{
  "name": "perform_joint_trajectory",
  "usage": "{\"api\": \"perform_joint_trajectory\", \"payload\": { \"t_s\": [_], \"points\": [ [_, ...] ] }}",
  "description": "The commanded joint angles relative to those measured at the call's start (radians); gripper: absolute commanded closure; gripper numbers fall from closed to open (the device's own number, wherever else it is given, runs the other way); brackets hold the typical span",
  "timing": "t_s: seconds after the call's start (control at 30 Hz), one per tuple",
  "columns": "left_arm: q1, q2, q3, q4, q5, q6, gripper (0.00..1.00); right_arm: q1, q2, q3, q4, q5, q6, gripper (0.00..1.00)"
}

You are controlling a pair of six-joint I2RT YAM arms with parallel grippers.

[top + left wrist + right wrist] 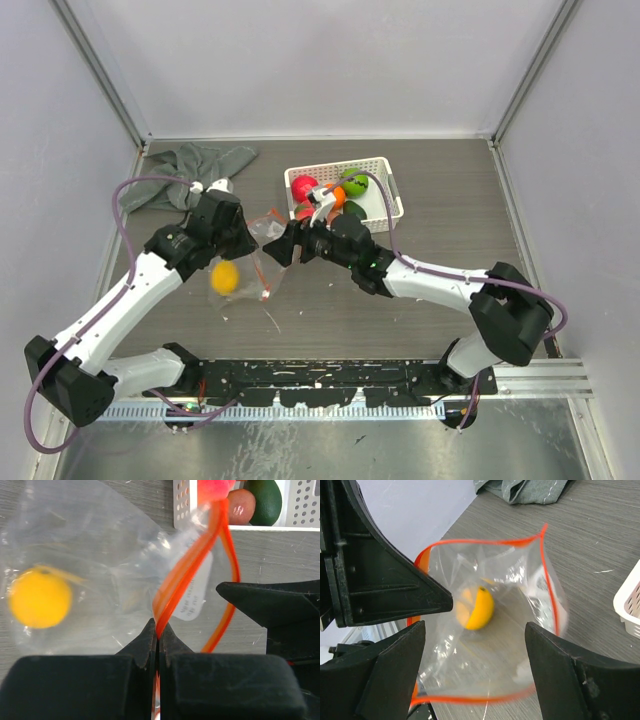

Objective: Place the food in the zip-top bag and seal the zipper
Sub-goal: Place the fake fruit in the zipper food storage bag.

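Observation:
The clear zip-top bag lies left of centre with its mouth held open. My left gripper is shut on the orange-red zipper strip at the mouth edge. A yellow fruit sits inside the bag and also shows in the left wrist view and the right wrist view. My right gripper is open and empty, right at the bag's open mouth; in the top view it is beside the left gripper. Red, green and orange fruits lie in the basket.
The white lattice basket stands at the back centre, just behind the right wrist; its edge shows in the right wrist view. A grey cloth lies at the back left. Grey walls enclose the table on three sides.

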Motion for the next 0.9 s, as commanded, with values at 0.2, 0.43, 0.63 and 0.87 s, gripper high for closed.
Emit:
{"api": "perform_joint_trajectory", "payload": {
  "t_s": [0.2, 0.43, 0.63, 0.87],
  "points": [
    [0.006, -0.062, 0.002, 0.003, -0.099, 0.052, 1.0, 0.003, -0.105, 0.143, -0.161, -0.036, -0.136, 0.13],
    [0.005, -0.086, -0.001, -0.031, -0.162, 0.088, 1.0, -0.027, -0.125, 0.224, -0.359, 0.031, -0.253, 0.09],
    [0.005, -0.09, -0.004, -0.045, -0.175, 0.113, 1.0, -0.143, -0.141, 0.254, -0.476, 0.032, -0.292, 0.07],
    [0.005, -0.094, -0.002, -0.062, -0.191, 0.137, 1.0, -0.311, -0.095, 0.344, -0.631, 0.049, -0.334, 0.05]
  ]
}}
